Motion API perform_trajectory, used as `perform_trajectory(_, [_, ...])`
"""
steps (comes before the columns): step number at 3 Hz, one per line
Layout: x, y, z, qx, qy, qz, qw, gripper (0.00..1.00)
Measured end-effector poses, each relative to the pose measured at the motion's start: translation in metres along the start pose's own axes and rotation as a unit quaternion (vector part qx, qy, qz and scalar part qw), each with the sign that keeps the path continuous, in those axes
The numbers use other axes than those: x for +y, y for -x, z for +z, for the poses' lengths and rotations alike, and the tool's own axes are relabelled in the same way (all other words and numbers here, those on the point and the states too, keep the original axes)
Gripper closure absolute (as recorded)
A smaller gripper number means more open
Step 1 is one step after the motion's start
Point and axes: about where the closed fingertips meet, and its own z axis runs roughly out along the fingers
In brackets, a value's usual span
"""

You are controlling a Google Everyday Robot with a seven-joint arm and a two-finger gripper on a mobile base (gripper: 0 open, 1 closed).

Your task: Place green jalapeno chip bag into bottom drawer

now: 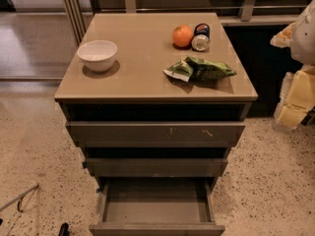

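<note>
my gripper (294, 104) hangs off the right side of the cabinet (147, 77), out past its right edge and well above the height of the cabinet's top. it is pale and blocky and partly cut off by the edge of view, and i cannot tell how far open it is. it is well apart from everything on the cabinet. the rest of my arm (306, 28) rises above it, a white bulk beside the cabinet's back right corner.

the green jalapeno chip bag (202, 69) lies flat and crumpled on the cabinet's top, near the front right corner, its pale end turned toward the middle of the top. behind it, toward the cabinet's back edge, sit a round orange (182, 35) and a can (201, 37) on its side, just beside each other. a white bowl (97, 54) stands upright on the left part of the top.

the bottom drawer (156, 228), lowest in the cabinet, is pulled well out to the front, its inside open to view. the middle drawer (156, 167) above it juts out only slightly.
</note>
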Motion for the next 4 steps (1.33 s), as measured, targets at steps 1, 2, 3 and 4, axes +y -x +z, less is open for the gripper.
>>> perform_trajectory(1, [0.000,0.000,0.000,0.000,0.000,0.000,1.0000,0.00])
perform_trajectory(2, [-0.013,0.001,0.002,-0.018,-0.032,0.008,0.9993,0.19])
perform_trajectory(3, [-0.036,0.010,0.016,-0.061,-0.076,0.015,0.9951,0.41])
perform_trajectory(4, [-0.085,0.033,0.029,-0.113,-0.134,0.006,0.9845,0.65])
